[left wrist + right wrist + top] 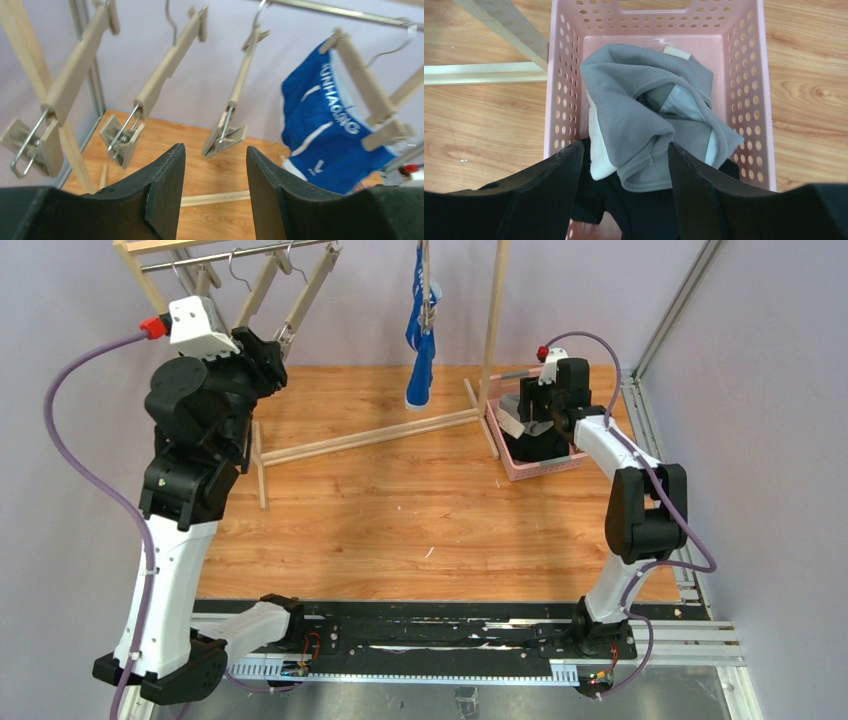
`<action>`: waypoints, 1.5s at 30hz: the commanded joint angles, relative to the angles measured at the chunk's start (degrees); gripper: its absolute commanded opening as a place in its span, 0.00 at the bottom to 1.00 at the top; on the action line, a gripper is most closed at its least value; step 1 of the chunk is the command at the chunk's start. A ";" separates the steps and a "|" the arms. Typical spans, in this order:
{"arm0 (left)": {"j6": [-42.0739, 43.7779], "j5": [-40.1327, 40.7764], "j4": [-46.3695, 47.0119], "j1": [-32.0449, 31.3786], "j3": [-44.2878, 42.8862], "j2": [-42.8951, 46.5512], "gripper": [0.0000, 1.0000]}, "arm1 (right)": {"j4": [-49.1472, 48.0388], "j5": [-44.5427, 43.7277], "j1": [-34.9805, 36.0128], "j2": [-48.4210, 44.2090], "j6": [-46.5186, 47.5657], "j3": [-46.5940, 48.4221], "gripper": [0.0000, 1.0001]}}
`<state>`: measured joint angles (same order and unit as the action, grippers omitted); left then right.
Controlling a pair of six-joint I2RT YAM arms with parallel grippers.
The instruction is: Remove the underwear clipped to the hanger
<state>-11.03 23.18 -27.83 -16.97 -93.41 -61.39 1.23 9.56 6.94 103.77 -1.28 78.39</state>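
Probably the limp, light bright-blue boxer shorts (320, 125) want pinching near their clipped top by the half-open left gripper (215, 150).

Wooden table (400, 530) — pink basket (550, 470), rack base (370, 437)

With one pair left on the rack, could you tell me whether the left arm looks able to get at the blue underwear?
Probably yes. The left gripper is open at rack height, and the blue underwear hangs unobstructed to its right; only empty clip hangers lie straight ahead, so it must swing sideways.
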 commanded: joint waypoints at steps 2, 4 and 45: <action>3.80 -10.31 -5.67 -1.71 -10.80 -4.15 0.54 | -0.92 -1.26 -0.79 -10.20 1.30 -2.59 0.64; 6.06 -9.85 -6.48 -5.49 -14.91 -7.67 0.54 | -0.61 -2.64 -0.79 -14.08 1.53 -3.63 0.64; -1.71 -28.53 9.29 -10.54 -41.05 -45.52 0.65 | -0.69 -7.47 8.05 -39.39 5.21 -21.48 0.60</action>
<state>-12.12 -4.58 -20.21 -27.18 -132.25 -105.54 1.87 3.40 13.67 66.13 2.26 57.63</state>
